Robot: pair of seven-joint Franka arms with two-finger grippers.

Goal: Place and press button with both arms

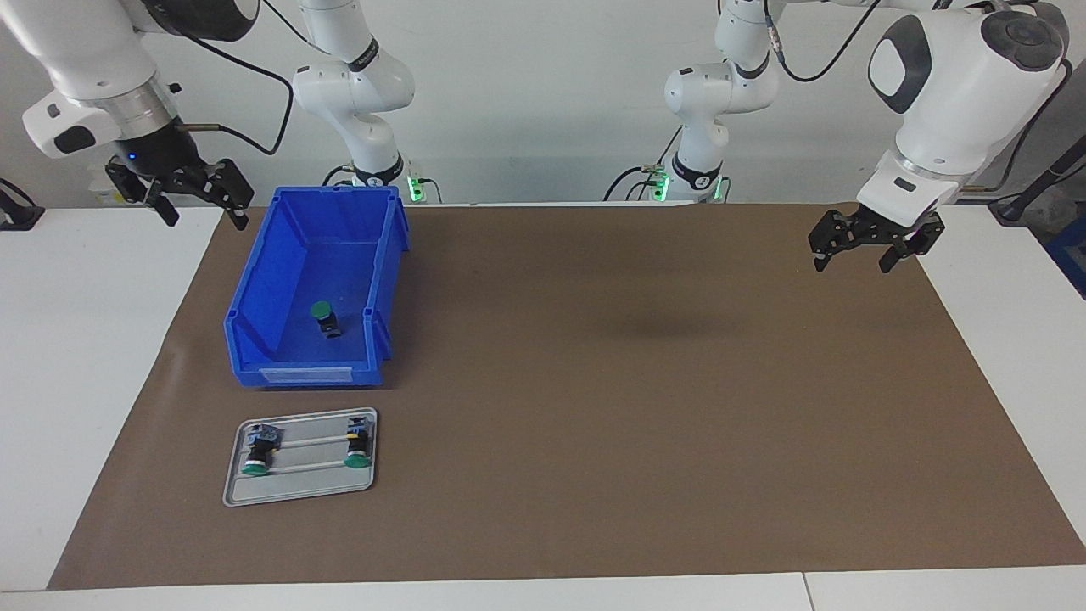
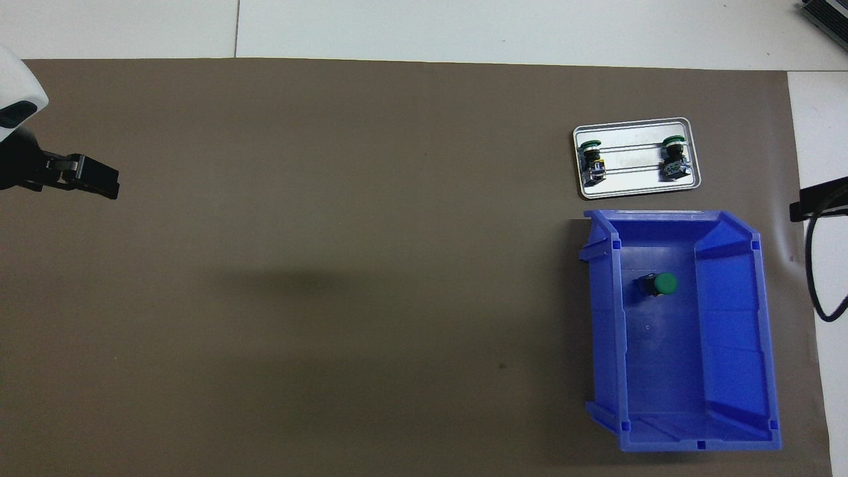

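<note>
both arms raised and apart, green-capped button in the blue bin

the button (image 1: 323, 318) (image 2: 658, 285) sits inside the blue bin (image 1: 254, 297) (image 2: 729, 318), on its floor, green cap up and slightly tilted, clear of the bin walls. the bin stands on the brown mat (image 1: 594, 382) (image 2: 331, 265) toward the right arm's end of the surface (image 1: 85, 339).

farther from the robots than the bin, just beside it, lies a small grey tray (image 1: 301, 488) (image 2: 636, 191). two more green-capped buttons lie on their sides in it, one at each end (image 1: 259, 450) (image 2: 591, 158) and (image 1: 358, 445) (image 2: 672, 158), apart from each other.

the left end effector (image 1: 857, 255) (image 2: 86, 179) hangs in the air over the mat's edge at the left arm's end, fingers spread and holding nothing. the right end effector (image 1: 199, 204) hangs over the mat's edge beside the bin's corner farthest from the robots, fingers also spread and empty; in the overhead view only a dark sliver of it and its cable show at the frame's side. neither touches the bin, the tray or any button.
</note>
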